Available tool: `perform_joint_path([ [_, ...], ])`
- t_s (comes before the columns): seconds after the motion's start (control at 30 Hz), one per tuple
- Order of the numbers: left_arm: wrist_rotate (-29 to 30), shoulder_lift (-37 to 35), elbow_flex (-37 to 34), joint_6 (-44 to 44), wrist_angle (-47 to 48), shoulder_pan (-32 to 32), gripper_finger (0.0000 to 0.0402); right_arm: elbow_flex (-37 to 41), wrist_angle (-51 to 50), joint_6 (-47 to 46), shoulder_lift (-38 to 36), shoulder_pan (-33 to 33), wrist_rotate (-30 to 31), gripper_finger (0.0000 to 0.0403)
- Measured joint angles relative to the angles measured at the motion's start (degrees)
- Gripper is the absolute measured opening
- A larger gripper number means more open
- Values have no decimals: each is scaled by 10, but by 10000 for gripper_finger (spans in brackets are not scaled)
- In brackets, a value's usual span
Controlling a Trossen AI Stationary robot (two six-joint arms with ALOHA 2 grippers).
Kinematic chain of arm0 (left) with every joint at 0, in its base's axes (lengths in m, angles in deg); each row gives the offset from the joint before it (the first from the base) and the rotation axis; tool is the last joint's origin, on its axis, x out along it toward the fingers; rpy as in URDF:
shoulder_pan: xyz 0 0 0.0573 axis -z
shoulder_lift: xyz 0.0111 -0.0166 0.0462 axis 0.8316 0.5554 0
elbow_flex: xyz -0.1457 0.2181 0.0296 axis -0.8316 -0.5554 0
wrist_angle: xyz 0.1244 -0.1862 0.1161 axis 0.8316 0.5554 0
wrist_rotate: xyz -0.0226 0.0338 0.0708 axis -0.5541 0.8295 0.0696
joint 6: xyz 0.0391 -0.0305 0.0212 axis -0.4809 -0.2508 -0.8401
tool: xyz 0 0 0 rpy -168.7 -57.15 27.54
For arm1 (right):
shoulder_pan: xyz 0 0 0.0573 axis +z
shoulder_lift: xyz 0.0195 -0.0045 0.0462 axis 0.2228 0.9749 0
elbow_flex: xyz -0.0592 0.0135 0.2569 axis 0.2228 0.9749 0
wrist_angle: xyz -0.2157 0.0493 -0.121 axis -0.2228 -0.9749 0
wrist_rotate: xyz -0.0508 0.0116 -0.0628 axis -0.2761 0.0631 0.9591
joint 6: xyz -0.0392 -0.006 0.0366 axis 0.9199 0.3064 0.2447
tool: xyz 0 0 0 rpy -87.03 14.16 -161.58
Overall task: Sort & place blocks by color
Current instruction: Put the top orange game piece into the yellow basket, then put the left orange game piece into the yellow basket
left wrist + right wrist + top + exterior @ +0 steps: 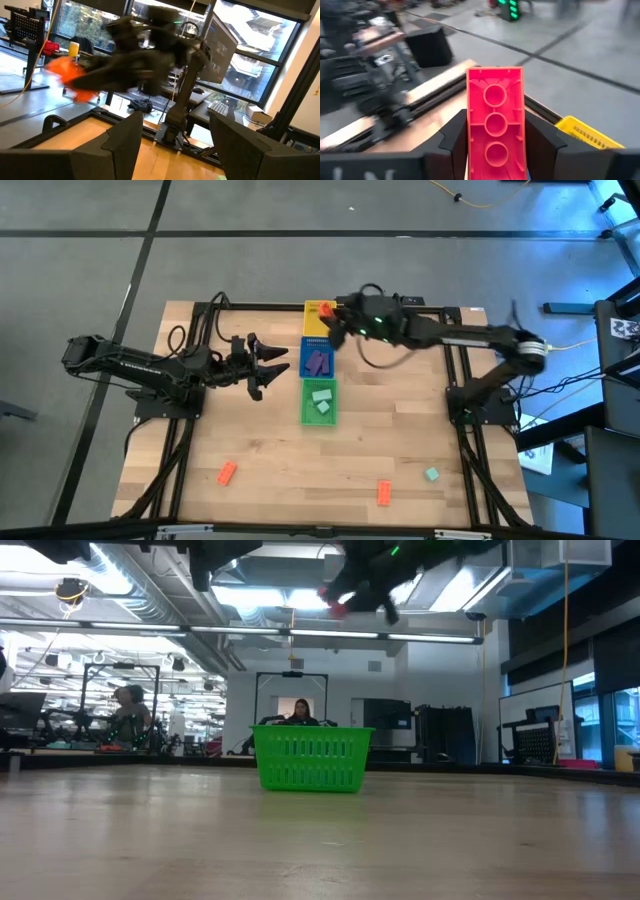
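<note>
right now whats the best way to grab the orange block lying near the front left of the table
Grip the orange block across its short width, on the two long side faces, coming straight down from above. It lies flat and angled on the bare table with nothing beside it, so turn the fingers to match its slant. The open left gripper looks nearest.

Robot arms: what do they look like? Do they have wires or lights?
Both arms are dark, nearly black, built from thin jointed segments on dark bases. The left arm ends in a left gripper with two pointed dark jaws. The right arm has a pale band at its elbow, black cables looping around it, and a small green light near the right gripper.
</note>
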Motion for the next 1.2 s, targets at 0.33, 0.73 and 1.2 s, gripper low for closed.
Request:
perform_joint_path([
  [0.33, -9, 0, 0, -2, 0, 0, 223, -53, -56, -207, 185, -70, 54, 142],
  [0.73, -20, 0, 0, -1, 0, 0, 223, -53, -60, -302, 258, -73, 48, 142],
  [1.2, -20, 0, 0, -1, 0, 0, 223, -53, -59, -304, 258, -73, 58, 206],
])
